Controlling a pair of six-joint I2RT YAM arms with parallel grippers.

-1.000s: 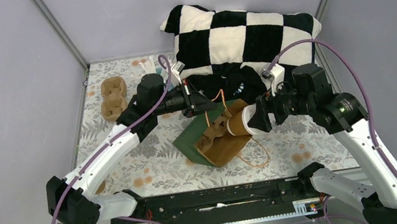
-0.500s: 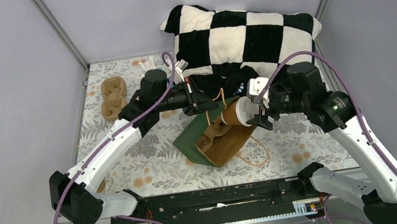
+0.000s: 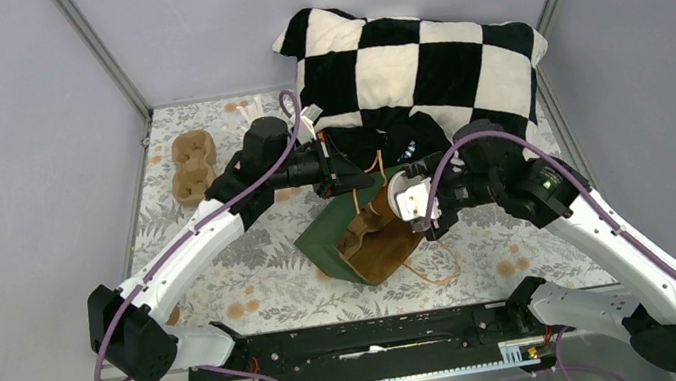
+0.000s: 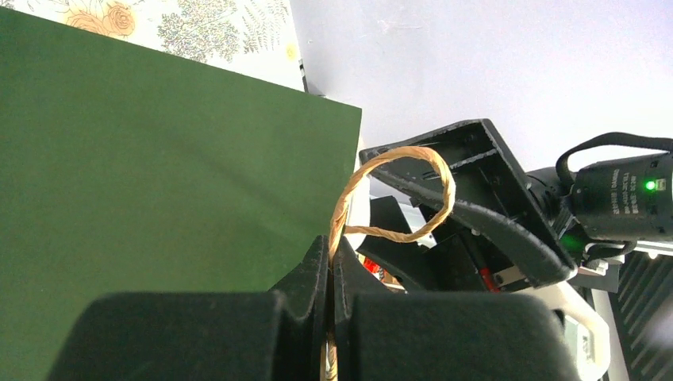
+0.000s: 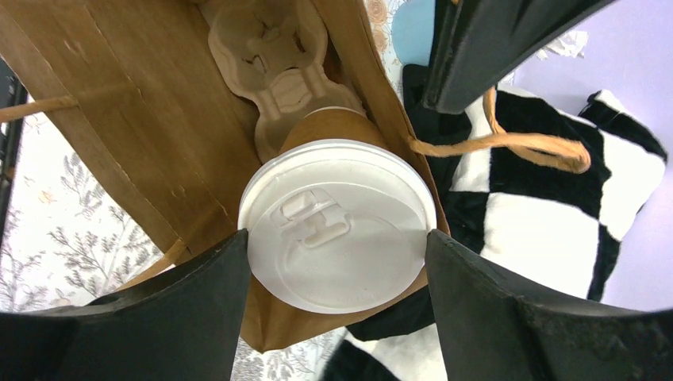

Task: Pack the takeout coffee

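Note:
The takeout coffee (image 3: 404,197), a brown paper cup with a white lid (image 5: 341,214), is tilted at the mouth of the green bag (image 3: 319,241). The bag stands upright with its brown inside showing (image 5: 119,119). My right gripper (image 3: 416,203) is shut on the cup, its fingers (image 5: 182,317) pressing both sides of the lid rim. A brown pulp carrier (image 5: 274,48) lies inside the bag just beyond the cup. My left gripper (image 3: 353,184) is shut on the bag's twine handle (image 4: 397,190) and holds that side (image 4: 159,159) up.
A second pulp carrier (image 3: 192,164) sits at the back left of the floral cloth. A black-and-white checkered pillow (image 3: 415,58) and dark fabric (image 3: 397,141) lie behind the bag. The bag's other twine handle (image 3: 439,268) sticks out loose from the rim in front.
My right gripper has carried the cup left and down to the bag's mouth, turning the lid more toward the camera. My left gripper keeps the handle held, hardly moved.

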